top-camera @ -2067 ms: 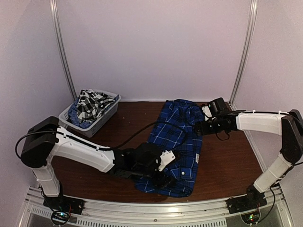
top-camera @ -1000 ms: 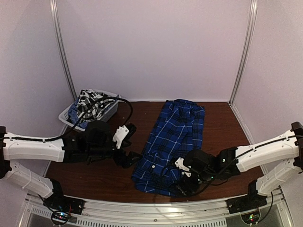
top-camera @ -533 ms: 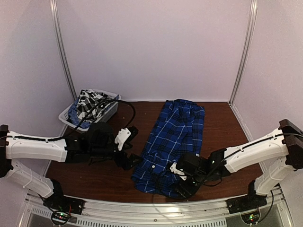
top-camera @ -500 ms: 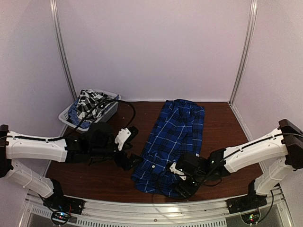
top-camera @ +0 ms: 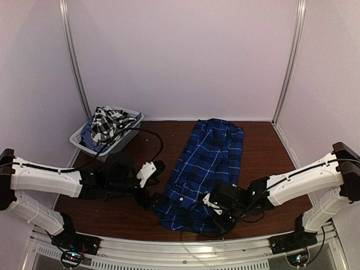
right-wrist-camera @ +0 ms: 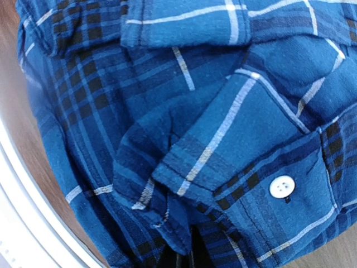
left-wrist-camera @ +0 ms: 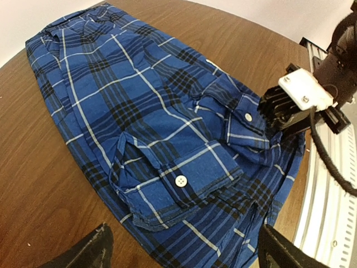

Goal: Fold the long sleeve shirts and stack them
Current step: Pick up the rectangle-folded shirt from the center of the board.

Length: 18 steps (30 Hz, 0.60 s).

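A royal blue and navy plaid long sleeve shirt (top-camera: 209,163) lies lengthwise on the brown table (top-camera: 270,163), sleeves folded in, buttoned cuffs near the front. My right gripper (top-camera: 220,218) is at the shirt's near right edge, shut on a bunched fold of blue fabric (right-wrist-camera: 184,223) beside a cuff with a white button (right-wrist-camera: 281,186). My left gripper (top-camera: 156,198) hovers at the shirt's near left edge, open, its fingertips (left-wrist-camera: 83,254) spread over the hem with nothing between them. A black-and-white checked shirt (top-camera: 108,121) sits in the basket.
The white mesh basket (top-camera: 121,143) stands at the back left, holding more cloth. The aluminium rail (top-camera: 185,247) runs along the table's near edge, close in front of the shirt's hem. White walls enclose the back and sides.
My right gripper has shut on the shirt's near right edge. The left arm has stayed beside the shirt's near left edge, still open.
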Available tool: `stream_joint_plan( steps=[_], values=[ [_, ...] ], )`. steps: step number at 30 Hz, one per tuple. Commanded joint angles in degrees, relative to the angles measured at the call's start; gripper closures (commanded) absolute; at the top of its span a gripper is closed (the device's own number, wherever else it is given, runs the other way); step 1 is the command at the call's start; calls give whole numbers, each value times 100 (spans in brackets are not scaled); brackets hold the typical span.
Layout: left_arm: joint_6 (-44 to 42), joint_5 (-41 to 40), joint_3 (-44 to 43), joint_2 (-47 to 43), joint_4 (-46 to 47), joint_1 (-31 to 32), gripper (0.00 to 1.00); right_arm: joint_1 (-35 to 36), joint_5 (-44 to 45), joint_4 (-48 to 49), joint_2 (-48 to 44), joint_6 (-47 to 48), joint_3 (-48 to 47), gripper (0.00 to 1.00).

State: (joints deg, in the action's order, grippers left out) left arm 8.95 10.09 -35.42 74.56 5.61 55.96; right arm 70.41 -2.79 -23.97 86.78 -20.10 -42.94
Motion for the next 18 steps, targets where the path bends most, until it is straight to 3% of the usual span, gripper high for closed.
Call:
stream_joint_plan(
  steps=[1, 9, 18],
  values=[
    [-488, 467, 242, 27, 760, -27, 9, 52, -161, -99, -236, -218, 146, 100],
    [-1511, 741, 844, 7, 1448, 204, 10, -258, -502, -185, -789, -602, 369, 100],
    [-2744, 508, 948, 422, 1379, 854, 10, -964, -1186, -127, -1603, -677, 652, 100]
  ],
)
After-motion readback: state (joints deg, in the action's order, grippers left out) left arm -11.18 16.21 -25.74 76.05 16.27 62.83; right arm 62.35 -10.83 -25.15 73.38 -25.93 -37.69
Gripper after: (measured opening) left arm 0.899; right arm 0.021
